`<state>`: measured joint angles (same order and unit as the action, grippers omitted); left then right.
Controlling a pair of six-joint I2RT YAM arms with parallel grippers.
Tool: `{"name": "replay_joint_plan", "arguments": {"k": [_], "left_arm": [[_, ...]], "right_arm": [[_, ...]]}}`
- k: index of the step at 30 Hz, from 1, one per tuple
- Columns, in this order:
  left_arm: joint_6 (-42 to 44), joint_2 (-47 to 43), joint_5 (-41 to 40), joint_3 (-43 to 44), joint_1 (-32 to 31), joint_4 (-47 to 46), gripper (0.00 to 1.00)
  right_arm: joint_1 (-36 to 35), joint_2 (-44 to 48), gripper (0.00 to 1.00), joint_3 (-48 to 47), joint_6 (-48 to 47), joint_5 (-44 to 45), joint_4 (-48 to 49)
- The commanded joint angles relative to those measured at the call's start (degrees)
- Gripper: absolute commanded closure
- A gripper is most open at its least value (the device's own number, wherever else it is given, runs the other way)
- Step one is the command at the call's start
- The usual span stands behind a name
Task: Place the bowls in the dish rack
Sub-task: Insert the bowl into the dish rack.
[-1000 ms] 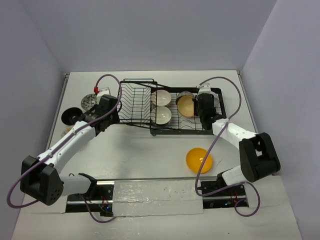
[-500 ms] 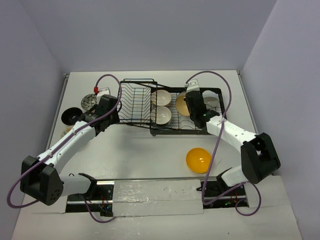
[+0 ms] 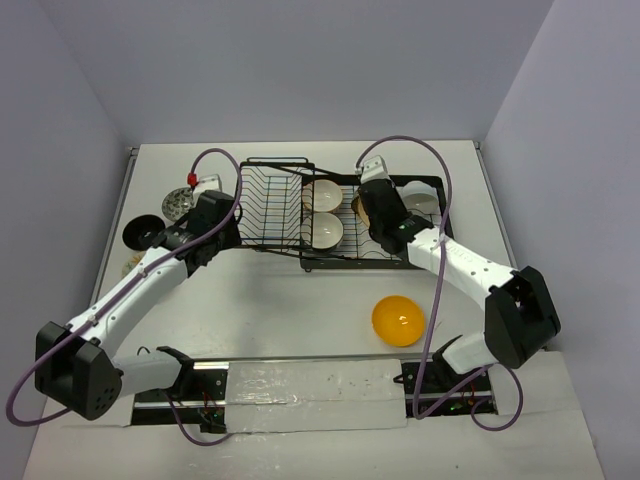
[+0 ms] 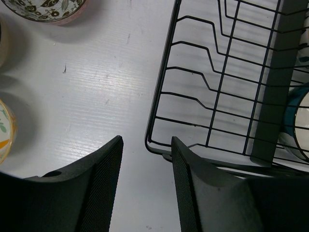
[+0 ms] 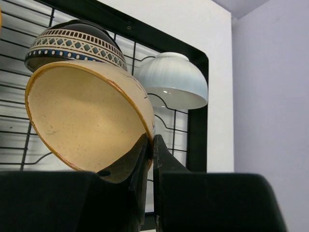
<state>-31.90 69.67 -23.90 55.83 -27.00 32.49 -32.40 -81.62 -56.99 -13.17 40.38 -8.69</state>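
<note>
Right fingers (image 5: 145,157) clenched on rim of tan bowl (image 5: 82,116). Pinch sits at lower edge, so bowl hangs tilted, mouth toward wrist camera. Bowl is over flat section of dish rack (image 3: 272,200), near patterned bowl (image 5: 72,41) and white bowl (image 5: 174,79) (both mouth-down there, draining pose I guess). Left fingers (image 4: 104,179) parted, empty, parked above desk (image 4: 96,87) just beside rack corner, clear of right arm's work. Orange bowl (image 3: 398,320) on desk, not yet loaded.
</note>
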Motion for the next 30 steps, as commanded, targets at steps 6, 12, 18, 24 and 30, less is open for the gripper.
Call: {"name": "replay_joint_plan", "arguments": {"k": [6,12,18,24,30], "left_arm": [[1.4,-1.7,4.2,-0.1,-0.9,1.1,0.49],[1.5,-2.3,4.6,-0.1,-0.9,1.0,0.5],[1.5,-3.3,3.3,0.0,-1.6,1.3,0.5],[1.5,-4.5,1.5,-0.1,-2.6,1.5,0.49],[1.5,-4.6,1.7,0.0,-2.8,1.6,0.49]], "right_arm": [[-4.7,0.8,1.0,-0.1,-7.9,11.8,6.1],[-7.1,-2.5,1.0,2.5,-13.2,17.6,11.0],[-9.7,-4.9,1.0,9.9,-24.2,23.5,26.7],[-9.9,-8.3,1.0,12.4,-31.6,25.1,37.8],[-9.5,-9.5,1.0,13.5,-37.0,23.7,45.5]]}}
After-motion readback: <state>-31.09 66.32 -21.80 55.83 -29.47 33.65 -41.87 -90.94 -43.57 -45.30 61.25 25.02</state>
